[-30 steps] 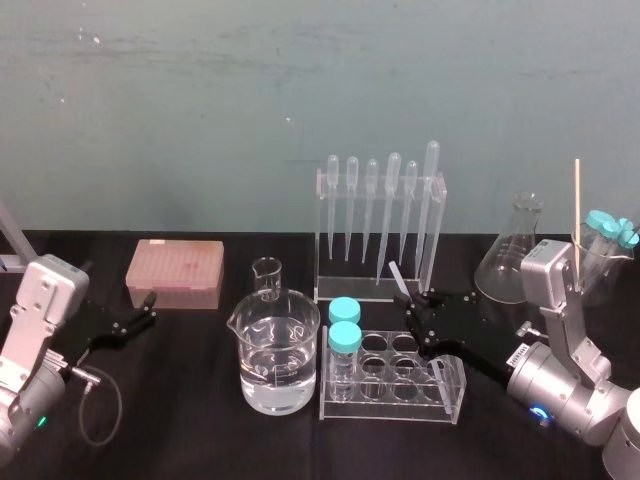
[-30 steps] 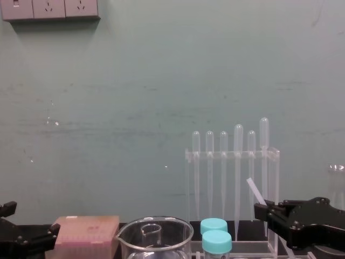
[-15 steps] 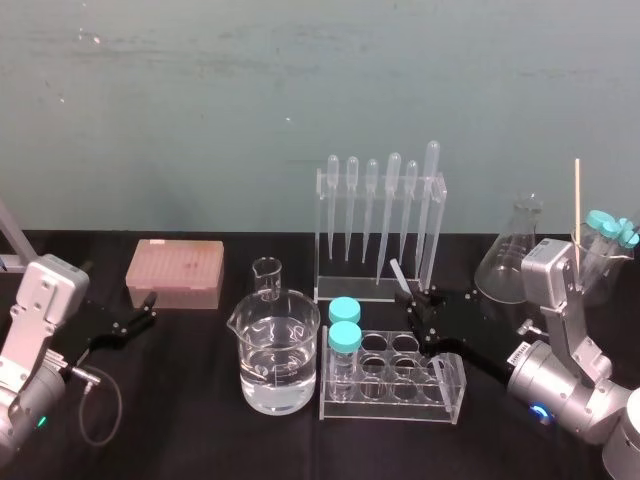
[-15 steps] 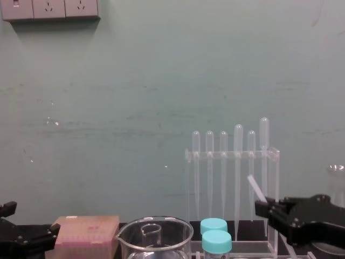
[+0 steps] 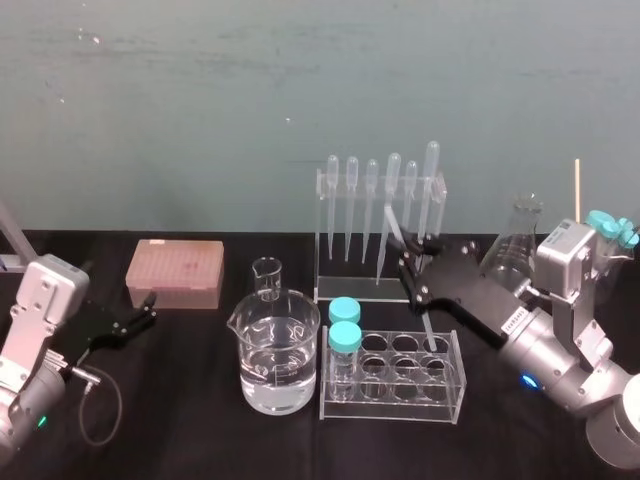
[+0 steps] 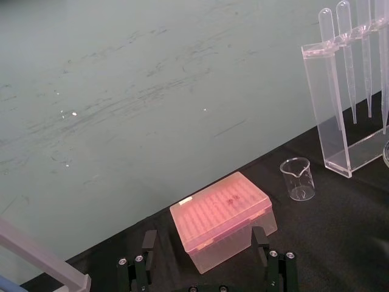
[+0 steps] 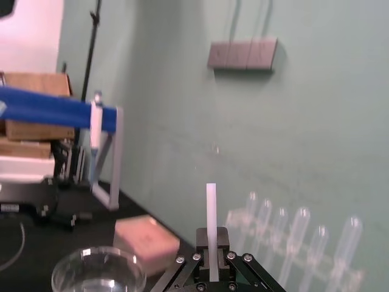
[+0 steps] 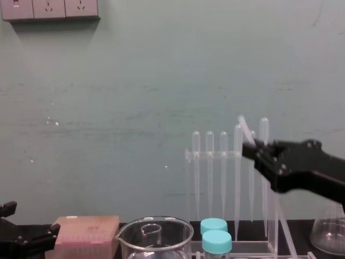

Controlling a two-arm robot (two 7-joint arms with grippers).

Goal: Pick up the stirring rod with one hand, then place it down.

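The stirring rod (image 5: 428, 331) is a thin translucent-white stick, tilted, with its upper end (image 8: 244, 128) in front of the pipettes and its lower end over the test-tube rack. My right gripper (image 5: 408, 256) is shut on the rod near that upper end, raised above the table in front of the pipette stand. In the right wrist view the rod (image 7: 211, 207) sticks straight out from between the closed fingertips of the right gripper (image 7: 211, 236). My left gripper (image 5: 141, 314) rests open at the left, close to the pink box, with nothing in it.
A pipette stand (image 5: 325, 230) stands behind a test-tube rack (image 5: 455, 390) with two teal-capped tubes (image 5: 344, 327). A beaker of water (image 5: 277, 352), a small beaker (image 5: 267, 276) and a pink tip box (image 5: 175, 272) sit to the left. A flask (image 5: 516, 246) stands at the right.
My right gripper has risen from table level with the rod, up in front of the pipettes. The rod's lower end now hangs over the test-tube rack. The left arm stayed still.
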